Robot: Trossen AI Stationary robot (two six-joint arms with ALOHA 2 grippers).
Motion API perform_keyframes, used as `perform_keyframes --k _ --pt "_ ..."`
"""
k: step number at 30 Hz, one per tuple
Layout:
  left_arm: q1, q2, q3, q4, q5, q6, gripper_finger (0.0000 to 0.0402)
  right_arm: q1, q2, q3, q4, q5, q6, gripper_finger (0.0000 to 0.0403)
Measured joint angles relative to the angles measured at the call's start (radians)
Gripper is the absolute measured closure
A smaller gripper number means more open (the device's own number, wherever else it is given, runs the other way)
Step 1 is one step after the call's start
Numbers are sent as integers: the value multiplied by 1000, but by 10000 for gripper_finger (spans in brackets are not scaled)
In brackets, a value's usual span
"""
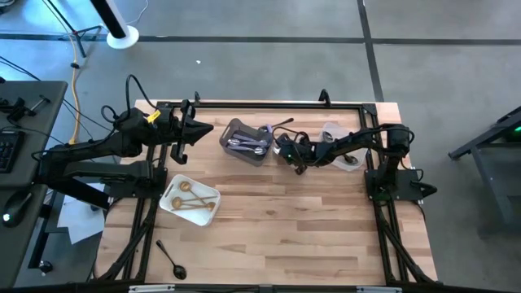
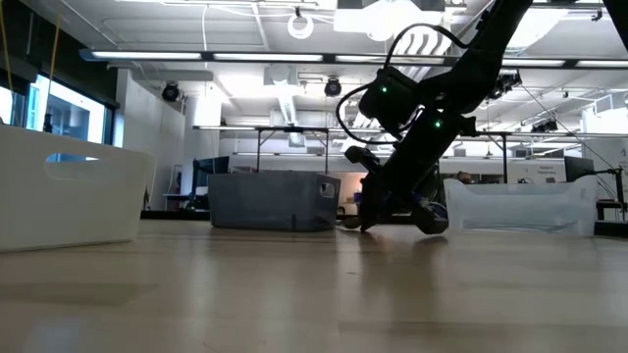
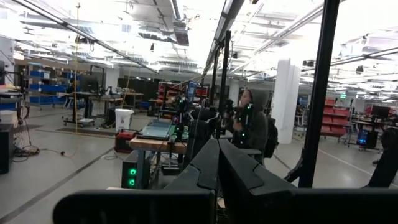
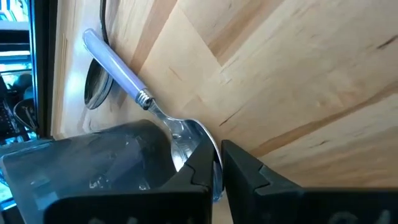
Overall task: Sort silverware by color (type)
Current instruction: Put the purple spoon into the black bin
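The right hand (image 4: 216,167) is down at the worktop (image 1: 309,220) just right of the grey bin (image 1: 246,140), at the far middle, and it has clenched on the bowl of a lilac-handled spoon (image 4: 124,67). In the right wrist view the 2 fingers pinch the shiny bowl at its rim while the handle juts out free over the wood, beside another spoon (image 4: 97,87) lying at the table's far edge.

This spoon looks light, stiff and thin, so weight is no worry, but polished metal is slippery and a grip on the curved bowl may let the long handle swing or the piece twist as it lifts. A steadier hold would be across the neck, where bowl meets handle. Whether the pinch is firm is hard to judge from here.

The left hand (image 3: 214,171) is clenched empty, raised at the far left of the worktop. The other silverware: gold pieces (image 1: 194,201) in the white tray (image 1: 173,185) at near left, silver pieces (image 1: 248,146) in the grey bin, 1 black spoon (image 1: 172,260) at the near left edge. The clear tub (image 1: 334,130) is at the far right, under the right arm
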Motion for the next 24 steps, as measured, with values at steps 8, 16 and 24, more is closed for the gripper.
perform_keyframes --k 8,16,24 --pt "0 0 0 0 0 0 401 0 0 -1 2 3 -23 393" --pt "0 0 0 0 0 0 402 -1 2 -1 24 -6 -70 401" --pt "0 0 0 -1 0 0 402 0 -30 -1 10 -11 -112 403"
